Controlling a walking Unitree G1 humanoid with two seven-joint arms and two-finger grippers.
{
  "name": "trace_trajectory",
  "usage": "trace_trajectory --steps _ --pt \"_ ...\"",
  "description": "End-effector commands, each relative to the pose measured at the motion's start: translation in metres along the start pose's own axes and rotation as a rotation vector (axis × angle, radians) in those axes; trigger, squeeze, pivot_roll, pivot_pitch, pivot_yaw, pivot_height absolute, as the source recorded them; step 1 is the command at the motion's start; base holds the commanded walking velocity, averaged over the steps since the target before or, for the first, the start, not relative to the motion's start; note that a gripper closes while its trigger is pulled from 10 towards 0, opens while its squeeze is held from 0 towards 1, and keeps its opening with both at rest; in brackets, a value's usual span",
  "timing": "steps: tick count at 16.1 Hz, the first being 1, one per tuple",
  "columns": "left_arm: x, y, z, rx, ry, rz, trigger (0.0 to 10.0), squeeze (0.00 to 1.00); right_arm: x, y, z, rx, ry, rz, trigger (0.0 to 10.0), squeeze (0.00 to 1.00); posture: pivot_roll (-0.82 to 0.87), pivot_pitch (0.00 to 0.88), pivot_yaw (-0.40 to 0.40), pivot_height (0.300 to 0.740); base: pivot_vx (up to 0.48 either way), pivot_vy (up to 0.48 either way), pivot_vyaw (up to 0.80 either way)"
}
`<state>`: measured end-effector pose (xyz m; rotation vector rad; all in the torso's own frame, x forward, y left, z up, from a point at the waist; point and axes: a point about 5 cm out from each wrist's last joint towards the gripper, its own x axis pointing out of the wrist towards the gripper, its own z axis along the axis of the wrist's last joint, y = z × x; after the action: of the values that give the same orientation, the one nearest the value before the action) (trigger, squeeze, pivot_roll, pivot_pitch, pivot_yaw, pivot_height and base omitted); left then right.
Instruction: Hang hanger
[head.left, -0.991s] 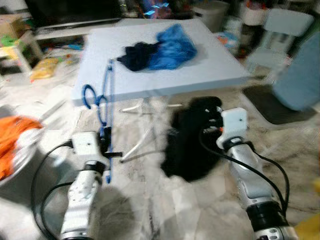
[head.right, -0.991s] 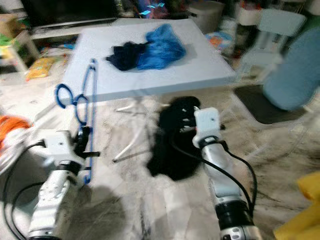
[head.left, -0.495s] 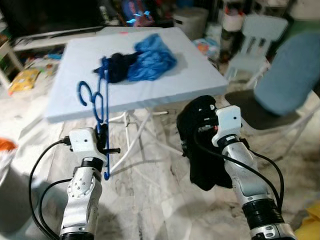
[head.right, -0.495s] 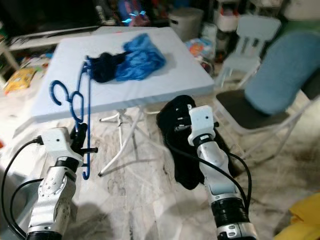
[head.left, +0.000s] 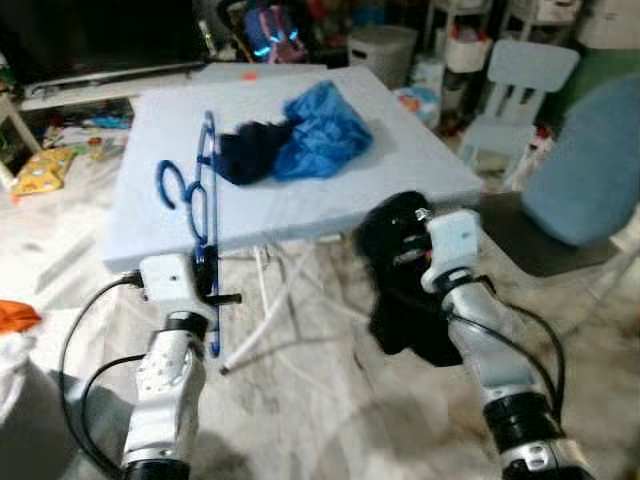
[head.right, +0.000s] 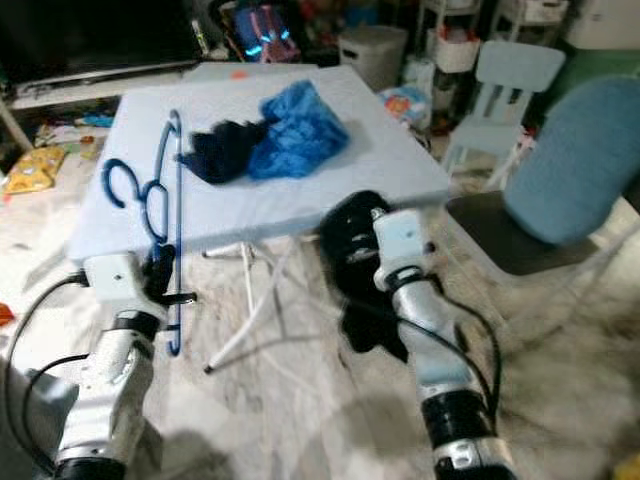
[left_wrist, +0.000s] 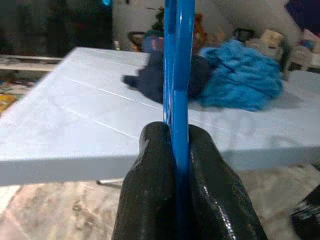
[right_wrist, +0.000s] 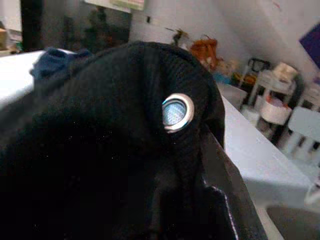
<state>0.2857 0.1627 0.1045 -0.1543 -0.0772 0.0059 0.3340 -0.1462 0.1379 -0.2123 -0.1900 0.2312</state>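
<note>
Blues over pale grey, black hanging at the right.

Bright blue hanger (head.left: 205, 215) pinched in the black left claw (left_wrist: 175, 165); beyond that claw, pale blue-white tabletop (head.left: 160, 110) carrying a bright blue cloth (head.left: 322, 132) against a navy cloth (head.left: 250, 152). Solid black garment (head.left: 400, 290) draped over the black right claw (right_wrist: 220, 205), with a silver eyelet (right_wrist: 176, 112) close above one finger. Silver arms, white wrist housings. Mottled grey-white marble floor (head.left: 310, 400) below both claws. Light blue chair (head.left: 520, 85) beyond the right claw.

A black garment (right_wrist: 100, 150) bunches close before the camera, 1 silver eyelet (right_wrist: 177, 112) set in its ribbed fabric. Behind it lie a pale table (right_wrist: 255, 170) and blurred household clutter.
</note>
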Motion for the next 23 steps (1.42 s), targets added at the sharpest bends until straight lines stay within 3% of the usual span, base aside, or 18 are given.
trace_trajectory --steps 1,7,13,17,23 --pt "0.002 -0.007 0.002 -0.01 -0.008 -0.018 10.0 0.0 0.001 -0.009 0.007 -0.004 -0.034 -0.023 0.0 0.0 -0.12 0.0 0.041 0.74 0.247 0.412 0.48" --pt "0.004 -0.008 0.003 -0.008 -0.008 -0.024 10.0 0.0 0.004 -0.01 0.008 0.009 -0.043 -0.044 0.0 0.0 -0.12 0.0 0.043 0.74 0.262 0.404 0.36" --pt "0.004 -0.015 0.002 -0.019 -0.011 -0.042 10.0 0.0 0.012 -0.023 0.016 0.005 -0.064 -0.098 0.0 0.0 -0.12 0.0 0.04 0.74 0.322 0.355 0.0" --pt "0.001 -0.015 -0.007 -0.022 0.052 -0.047 10.0 0.0 0.017 -0.019 0.019 0.009 -0.078 -0.128 0.0 0.0 -0.11 0.0 0.031 0.74 0.421 0.0 0.0" --pt "0.001 -0.02 -0.01 -0.042 0.069 -0.08 10.0 0.0 0.018 -0.02 0.019 0.002 -0.083 -0.133 0.0 0.0 -0.12 0.0 0.03 0.74 0.352 -0.32 0.0"
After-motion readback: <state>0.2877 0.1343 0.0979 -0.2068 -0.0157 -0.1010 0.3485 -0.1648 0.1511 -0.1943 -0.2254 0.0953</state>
